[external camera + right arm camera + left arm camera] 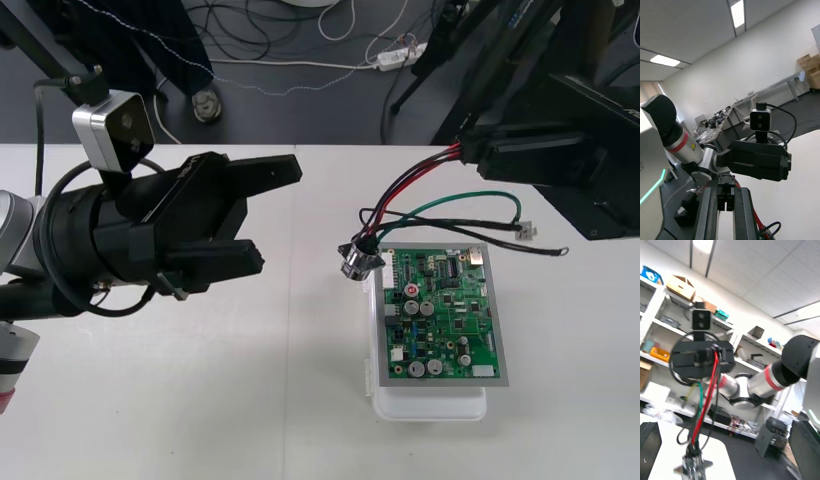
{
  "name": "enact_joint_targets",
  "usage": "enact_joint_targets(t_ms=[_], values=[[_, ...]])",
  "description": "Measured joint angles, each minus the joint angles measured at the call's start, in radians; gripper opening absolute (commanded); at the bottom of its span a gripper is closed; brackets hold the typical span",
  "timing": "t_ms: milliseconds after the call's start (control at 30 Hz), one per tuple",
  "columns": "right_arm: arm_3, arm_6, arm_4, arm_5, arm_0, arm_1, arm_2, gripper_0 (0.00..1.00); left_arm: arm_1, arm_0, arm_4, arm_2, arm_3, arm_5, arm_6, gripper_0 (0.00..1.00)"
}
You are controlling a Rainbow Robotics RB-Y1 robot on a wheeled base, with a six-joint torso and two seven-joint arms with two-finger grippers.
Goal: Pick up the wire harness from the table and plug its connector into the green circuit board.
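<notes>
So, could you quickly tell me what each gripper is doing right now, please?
Left gripper: open, holding nothing.
Right gripper: shut on the wire harness, at its plug end.

Tabletop (300,400): was plain and light.
Floor (330,115): ran as a dark strip beyond the tabletop's far edge.
Cables (240,25): lay looped on the floor.
Power strip (397,56): white, lay among the cables.

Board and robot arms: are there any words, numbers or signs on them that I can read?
No words or numbers can be read.
Board: tiny white print, too small to read.
Left arm: a yellow triangle warning sticker, its symbol too small to read.
</notes>
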Motion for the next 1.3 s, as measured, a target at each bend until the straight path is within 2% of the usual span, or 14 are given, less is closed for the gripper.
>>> enact_joint_targets(t_ms=[233, 433, 700, 1033, 1300], values=[[-0.107, 0.033, 0.09, 0.095, 0.061, 0.0, -0.051, 0.0, -0.017, 0.0, -0.025, 0.001, -0.061, 0.063, 0.0, 1.0], [-0.166, 0.035, 0.151, 0.156, 0.09, 0.008, -0.052, 0.0, -0.089, 0.0, -0.096, 0.001, -0.086, 0.088, 0.0, 1.0], [-0.187, 0.082, 0.175, 0.172, 0.122, 0.083, -0.052, 0.0, -0.163, 0.0, -0.197, 0.001, -0.129, 0.118, 0.0, 1.0], [-0.191, 0.093, 0.175, 0.172, 0.17, 0.168, -0.053, 0.0, -0.166, 0.0, -0.285, -0.012, -0.223, 0.218, 0.008, 1.0], [-0.2, 0.093, 0.174, 0.172, 0.175, 0.229, -0.054, 0.0, -0.114, -0.001, -0.318, -0.095, -0.295, 0.342, 0.077, 1.0]])
